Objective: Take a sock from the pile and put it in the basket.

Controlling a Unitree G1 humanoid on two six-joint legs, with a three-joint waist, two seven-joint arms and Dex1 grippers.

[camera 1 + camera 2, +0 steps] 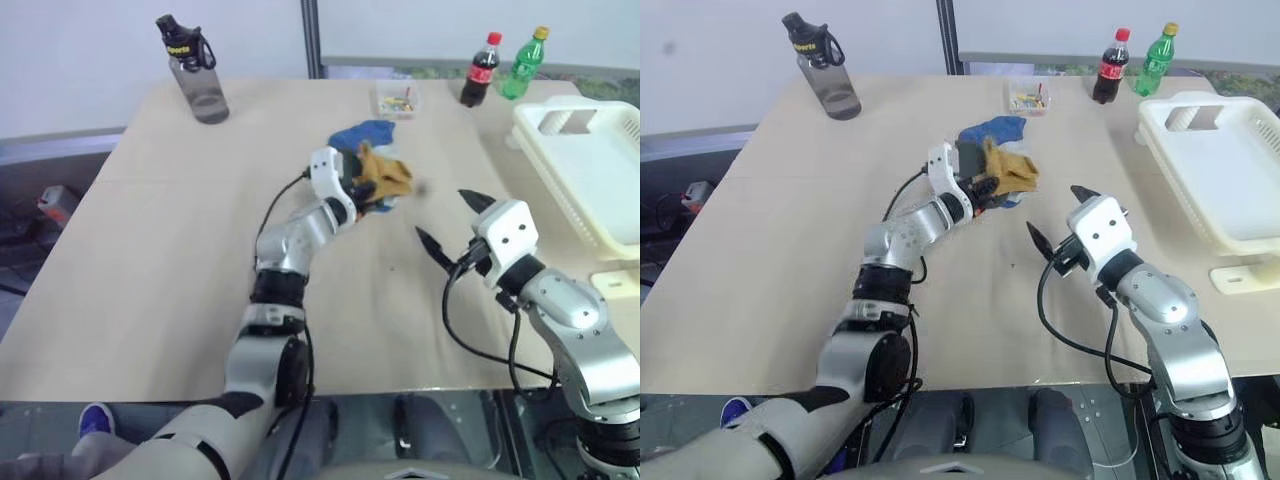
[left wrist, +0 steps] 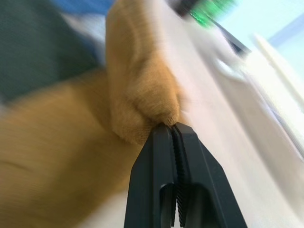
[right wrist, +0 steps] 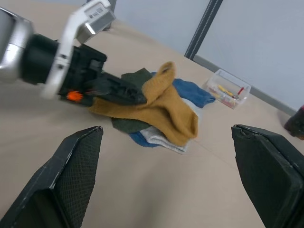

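Mustard-yellow knitted cloth is what I have between the fingers now: the left gripper (image 1: 985, 183) is pressed fully together on a fold of the mustard-yellow short sock (image 3: 164, 107), and in the left wrist view the cloth bunches just at the black fingertips (image 2: 176, 130). This sock lies on top of the small loose pile of blue, dark green and pale grey socks (image 3: 156, 116), and most of its length is draped over the pile, so I judge it is pinched but not yet free. The pile is on the pale wooden table (image 1: 200, 250), well apart from the large cream-white slotted plastic basket (image 1: 590, 170), on the side of the basket where the left arm works. My right gripper (image 1: 448, 226) hangs between the pile and the basket with its jaws wide and nothing in them. I expect the sock to be very light, soft and limp; it will hang and swing, and it cannot break. A thin fold may slip, and the knit could drag a neighbour sock with it, so a deeper hold on a thick double fold near the cuff seems safer to me.
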